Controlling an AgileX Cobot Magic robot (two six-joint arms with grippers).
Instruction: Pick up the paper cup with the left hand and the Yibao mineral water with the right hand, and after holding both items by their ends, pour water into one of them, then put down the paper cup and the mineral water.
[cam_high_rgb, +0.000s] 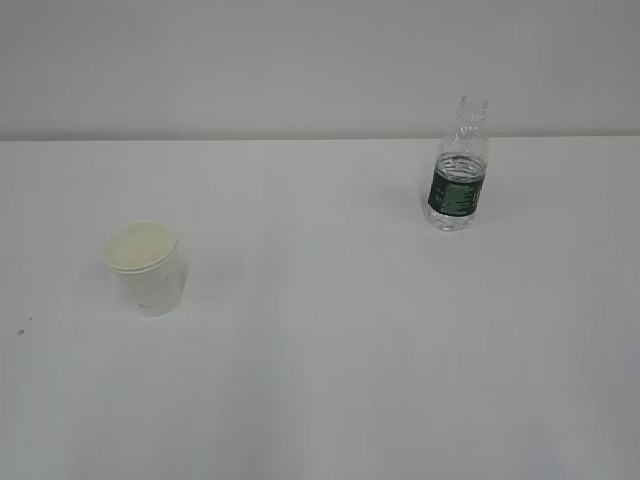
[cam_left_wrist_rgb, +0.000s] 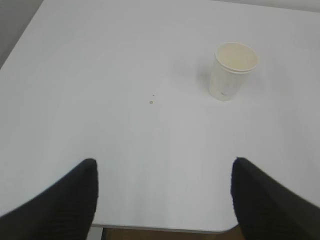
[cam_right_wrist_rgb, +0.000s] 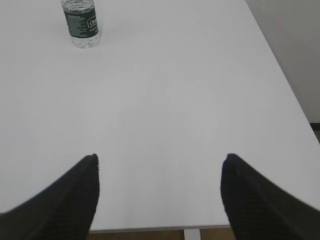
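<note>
Paper cup (cam_high_rgb: 146, 268) upright at left of centre in the exterior view, mouth up and cream inside showing, nothing touching it; same paper cup (cam_left_wrist_rgb: 231, 71) toward the upper right of the left wrist view, well apart from the fingers at the bottom edge. Yibao mineral water (cam_high_rgb: 459, 168) upright in the upper right of the exterior view, uncapped, green label band facing the camera, a little water showing near the label; also at the upper left of the right wrist view (cam_right_wrist_rgb: 81, 23), top cut off by the frame edge. Cup and bottle well apart on the white table (cam_high_rgb: 330, 350), with bare surface between them.

Left hand (cam_left_wrist_rgb: 162, 197) low in its own view, released, jaws spread wide, holding nothing; right hand (cam_right_wrist_rgb: 159, 195) likewise released and wide, empty. Neither arm visible in the exterior view.

Judged step: the very start, with both picks not yet made. Next move calls for a forward reach by each arm: left toward the upper right of its frame to straddle the cup wall; right toward the upper left of its frame to straddle the bottle; then closing gently enough to avoid crushing thin paper or tipping the light bottle.
</note>
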